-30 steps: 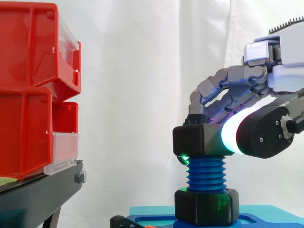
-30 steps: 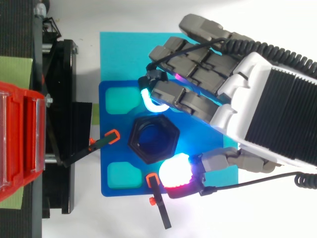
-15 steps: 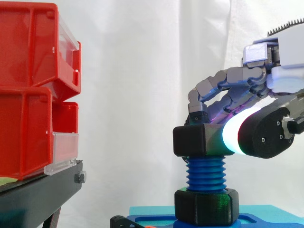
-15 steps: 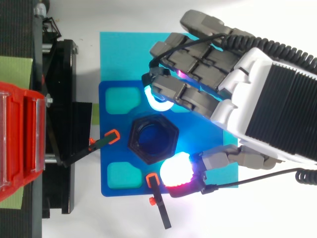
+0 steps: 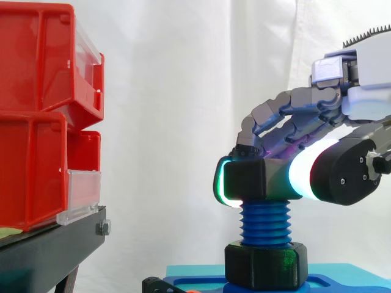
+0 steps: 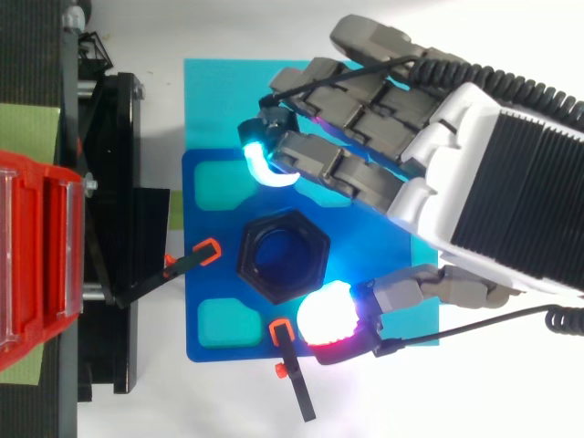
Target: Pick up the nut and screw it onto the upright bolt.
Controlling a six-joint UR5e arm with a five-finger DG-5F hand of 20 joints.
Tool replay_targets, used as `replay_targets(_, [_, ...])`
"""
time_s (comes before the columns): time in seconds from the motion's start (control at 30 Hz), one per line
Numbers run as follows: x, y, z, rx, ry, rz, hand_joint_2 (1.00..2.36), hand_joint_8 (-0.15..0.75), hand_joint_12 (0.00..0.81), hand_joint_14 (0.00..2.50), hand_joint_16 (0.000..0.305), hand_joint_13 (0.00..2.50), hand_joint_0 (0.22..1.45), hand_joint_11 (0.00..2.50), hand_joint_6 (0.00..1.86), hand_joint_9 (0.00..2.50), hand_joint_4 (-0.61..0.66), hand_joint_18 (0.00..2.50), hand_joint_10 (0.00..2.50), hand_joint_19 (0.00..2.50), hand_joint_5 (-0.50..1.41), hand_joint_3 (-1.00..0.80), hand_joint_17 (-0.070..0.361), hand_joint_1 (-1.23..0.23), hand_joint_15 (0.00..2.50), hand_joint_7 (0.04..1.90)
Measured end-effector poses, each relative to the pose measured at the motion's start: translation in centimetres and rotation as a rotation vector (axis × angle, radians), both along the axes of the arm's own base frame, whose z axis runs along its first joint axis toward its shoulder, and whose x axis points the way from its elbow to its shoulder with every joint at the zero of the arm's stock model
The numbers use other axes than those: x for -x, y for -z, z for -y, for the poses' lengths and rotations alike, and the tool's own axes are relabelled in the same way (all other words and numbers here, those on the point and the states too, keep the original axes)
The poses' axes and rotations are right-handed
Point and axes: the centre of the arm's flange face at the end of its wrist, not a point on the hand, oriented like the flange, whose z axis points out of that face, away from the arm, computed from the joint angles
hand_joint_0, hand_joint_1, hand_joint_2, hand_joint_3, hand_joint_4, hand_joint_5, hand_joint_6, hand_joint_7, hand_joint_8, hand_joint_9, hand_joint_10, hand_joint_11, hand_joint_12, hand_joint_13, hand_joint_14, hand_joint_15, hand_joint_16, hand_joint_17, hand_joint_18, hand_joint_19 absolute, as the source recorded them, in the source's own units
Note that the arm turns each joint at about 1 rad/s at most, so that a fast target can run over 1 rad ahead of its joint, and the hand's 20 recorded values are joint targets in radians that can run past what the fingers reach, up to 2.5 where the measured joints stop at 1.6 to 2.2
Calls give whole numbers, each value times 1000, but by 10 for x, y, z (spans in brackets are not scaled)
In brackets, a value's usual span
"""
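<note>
Hand point(image 6: 493, 182) curled — thumb pad point(image 6: 326, 315) touched black hex nut point(image 6: 283, 255) atop blue bolt point(image 5: 264, 223); cyan fingertip point(image 6: 260, 164) sat just clear — nothing gripped.

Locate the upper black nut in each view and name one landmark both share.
Side view: the nut sits atop the blue bolt, right of centre.
Top view: the nut is the black hexagon at centre, over the blue plate.
Shared landmark: the red bins at the left edge.
</note>
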Motion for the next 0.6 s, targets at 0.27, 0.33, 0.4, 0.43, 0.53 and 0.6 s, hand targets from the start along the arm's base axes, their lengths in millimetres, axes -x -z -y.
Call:
replay_targets(0.27, [1,1,6,4,3,-9,1000,280,422,0,59,317,309,0,501,275,186,19,0,0,-257,-500,134,-400,0,614])
replay_targets(0.33, [1,1,7,6,5,-17,1000,280,422,0,60,301,312,0,501,265,197,0,0,0,-249,-500,134,-357,0,647])
replay_targets(0.4, [2,2,9,8,5,-23,1000,286,429,0,60,287,309,0,501,261,203,0,0,0,-243,-500,135,-323,0,666])
replay_targets(0.43, [2,2,10,8,4,-25,1000,287,429,0,60,286,309,0,501,260,207,0,0,0,-241,-500,135,-323,0,674])
replay_targets(0.53, [2,2,11,8,-1,-27,1000,289,430,0,60,278,309,0,501,256,214,0,0,0,-236,-500,136,-322,0,692])
replay_targets(0.6, [2,1,11,7,-6,-25,1000,290,431,0,61,272,308,0,501,253,215,0,0,0,-235,-500,136,-324,0,691])
